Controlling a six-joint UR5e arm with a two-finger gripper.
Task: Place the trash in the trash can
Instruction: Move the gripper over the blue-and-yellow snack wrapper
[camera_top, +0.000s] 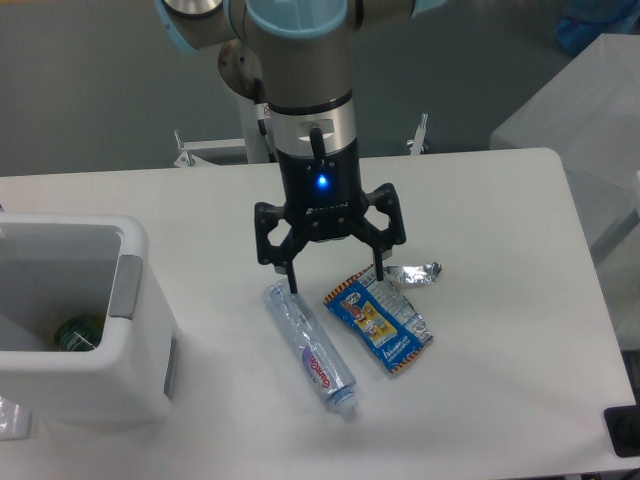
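Hovering: claw spread wide, empty, over gap between bottle and wrapper; bottle axis runs diagonal, down-right; trash can far left.

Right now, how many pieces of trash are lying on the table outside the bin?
2. The clear plastic bottle lies below the open gripper; the blue snack wrapper lies just right of it. Something green sits inside the trash can; more may be hidden there.

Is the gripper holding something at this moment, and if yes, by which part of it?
Nothing is held. The gripper is open above the table, its fingers spread over the gap between the bottle and the snack wrapper, which both lie flat.
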